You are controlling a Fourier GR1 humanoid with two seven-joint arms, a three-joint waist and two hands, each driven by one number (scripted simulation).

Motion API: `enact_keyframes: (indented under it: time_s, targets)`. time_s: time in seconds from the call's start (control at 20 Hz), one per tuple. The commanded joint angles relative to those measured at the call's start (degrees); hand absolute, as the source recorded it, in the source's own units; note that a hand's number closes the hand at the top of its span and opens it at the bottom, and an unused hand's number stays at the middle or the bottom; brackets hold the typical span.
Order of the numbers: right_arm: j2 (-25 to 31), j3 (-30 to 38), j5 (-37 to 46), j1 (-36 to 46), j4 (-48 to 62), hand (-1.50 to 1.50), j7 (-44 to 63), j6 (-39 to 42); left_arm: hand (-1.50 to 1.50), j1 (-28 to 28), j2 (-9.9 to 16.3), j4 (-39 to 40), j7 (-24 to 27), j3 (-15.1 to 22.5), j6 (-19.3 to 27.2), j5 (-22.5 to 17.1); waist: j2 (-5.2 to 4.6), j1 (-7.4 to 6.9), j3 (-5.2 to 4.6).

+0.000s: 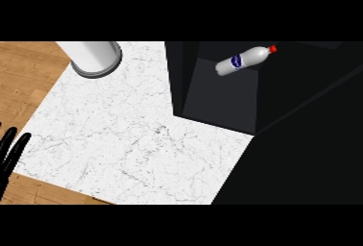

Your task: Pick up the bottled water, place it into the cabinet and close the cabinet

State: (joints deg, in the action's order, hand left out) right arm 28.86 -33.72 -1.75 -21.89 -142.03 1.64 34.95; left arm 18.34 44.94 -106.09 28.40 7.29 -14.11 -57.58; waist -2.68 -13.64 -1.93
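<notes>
1. Nearest the camera, at the view's left edge, the left robot hand [13, 149] shows only as long black fingers, straight and pointing up, holding nothing; it rests over the edge where the worktop meets the wooden floor.
2. The right robot hand does not show anywhere in the view.
3. The worktop [135, 139] is white marble with fine grey veins, and runs slantwise across the picture.
4. Wooden floor [25, 67] shows beyond the worktop's left side and again at the lower left corner.
5. A white cylinder with a grey rim [92, 56] stands at the worktop's far left corner; its top is cut off by the view, so what it is cannot be told.
6. The cabinet [212, 96] is a dark, open box at the worktop's far right side, its inside in shadow.
7. The bottled water [245, 60] lies on its side inside the cabinet, red cap pointing to the upper right.
8. Its label is white with a blue oval; any writing is too small to read.
9. Nothing lies between the robot hand and the cabinet.
</notes>
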Motion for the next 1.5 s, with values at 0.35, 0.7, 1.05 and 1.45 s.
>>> enact_keyframes:
  time_s: [0.35,0.7,1.05,1.45]
  targets:
    - [-5.33,-5.23,-6.98,0.58,3.75,1.50,3.84,-2.15,-1.50,-1.48,1.00,0.16,-0.36,-1.06,-1.48,-0.64,-2.02,-2.12,0.58]
    - [-6.26,0.61,-3.79,4.90,4.55,1.50,6.61,-3.67,-1.50,-1.75,1.43,0.91,-0.68,-1.69,-2.18,-1.37,-1.68,-2.06,0.51]
    - [-6.90,3.11,-2.53,10.86,7.38,1.50,11.33,-4.08,-1.50,-2.74,1.43,2.05,-0.72,-2.09,-2.58,-1.61,-1.78,-1.45,0.33]
    - [-12.99,4.77,-4.33,20.63,17.15,1.50,18.19,-7.59,-1.50,-2.35,1.20,2.67,-0.72,-1.96,-2.98,-1.53,-1.30,-1.67,0.71]
